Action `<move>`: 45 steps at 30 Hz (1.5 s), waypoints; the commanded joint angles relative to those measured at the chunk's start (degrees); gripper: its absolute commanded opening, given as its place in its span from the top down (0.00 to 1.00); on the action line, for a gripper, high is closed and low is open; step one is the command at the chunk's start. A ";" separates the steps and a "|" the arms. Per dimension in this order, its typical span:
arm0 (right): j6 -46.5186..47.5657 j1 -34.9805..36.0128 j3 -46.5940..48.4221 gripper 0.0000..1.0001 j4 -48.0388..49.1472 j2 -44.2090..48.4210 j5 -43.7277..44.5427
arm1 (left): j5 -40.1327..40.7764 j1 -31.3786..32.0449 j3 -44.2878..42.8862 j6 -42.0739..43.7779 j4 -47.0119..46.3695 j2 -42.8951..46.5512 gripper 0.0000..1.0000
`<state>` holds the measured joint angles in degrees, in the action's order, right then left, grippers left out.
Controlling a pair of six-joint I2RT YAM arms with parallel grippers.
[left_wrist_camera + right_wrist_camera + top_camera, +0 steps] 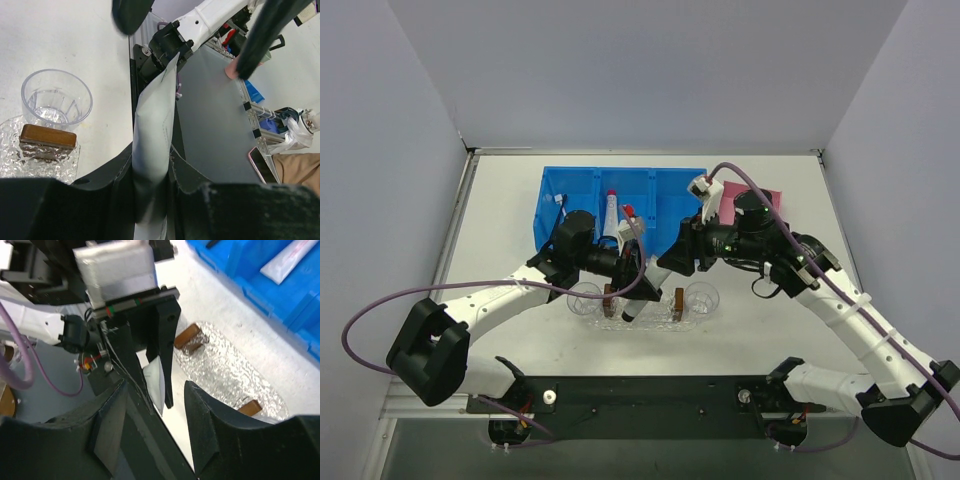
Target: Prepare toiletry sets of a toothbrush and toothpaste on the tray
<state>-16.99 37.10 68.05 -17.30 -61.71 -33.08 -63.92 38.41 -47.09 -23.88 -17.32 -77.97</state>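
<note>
One toothpaste (152, 115) is clamped in the left gripper (152, 175) over the tray (652, 319), toward the desk's near edge; right gripper (160, 425) fingers apart, empty; lower gently, lay it flat lengthwise.

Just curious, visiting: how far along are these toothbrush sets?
Early. I see no toothbrush or tube on the tray yet. The left gripper holds one toothpaste tube over it; the right gripper is open. Another tube lies in the blue bin; the toothbrushes are also left.
</note>
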 commanded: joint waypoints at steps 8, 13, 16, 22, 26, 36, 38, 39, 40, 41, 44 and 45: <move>1.61 0.43 1.91 0.56 -5.55 -3.32 -4.62 | -1.29 0.35 -2.83 2.35 0.01 1.86 0.80; 1.53 1.04 2.17 0.60 -5.46 -4.82 -4.45 | -1.21 0.43 -2.83 2.35 0.01 1.95 0.80; 1.35 1.48 2.17 0.64 -5.38 -5.61 -4.36 | -1.12 0.43 -2.83 2.43 0.01 2.04 0.80; 1.08 2.10 2.17 0.85 -4.41 -6.14 -3.92 | -1.03 0.43 -2.74 2.43 0.01 2.04 0.80; 1.00 2.18 2.26 1.00 -4.06 -6.14 -3.75 | -0.24 0.43 -2.74 2.43 0.36 2.47 0.69; 2.31 2.18 1.03 1.00 -3.44 0.70 8.89 | 9.68 -3.60 -3.01 6.21 4.93 8.36 0.27; 3.28 2.27 0.68 1.00 -4.05 2.20 13.02 | 13.11 -7.29 -2.57 6.13 4.41 11.25 0.27; 3.54 2.62 0.68 1.00 -4.67 3.60 17.30 | 13.73 -8.69 -2.22 5.69 3.71 12.31 0.26; 3.98 3.06 0.59 1.00 -4.93 4.23 19.52 | 15.21 -11.58 -1.26 4.99 1.52 13.28 0.25; 5.03 3.76 0.59 1.00 -5.11 4.84 21.72 | 16.27 -12.91 -0.81 3.42 0.37 15.11 0.24; 7.32 9.37 0.85 1.00 -5.20 6.25 34.53 | 24.17 -18.78 -2.46 1.74 2.71 16.01 0.23; 7.67 11.48 1.20 1.00 -5.11 5.91 37.53 | 26.89 -20.99 -4.13 0.77 5.08 15.49 0.23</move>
<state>-12.69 42.68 68.05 -23.73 -56.82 -11.99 -48.03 23.64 -47.53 -20.45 -13.50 -63.55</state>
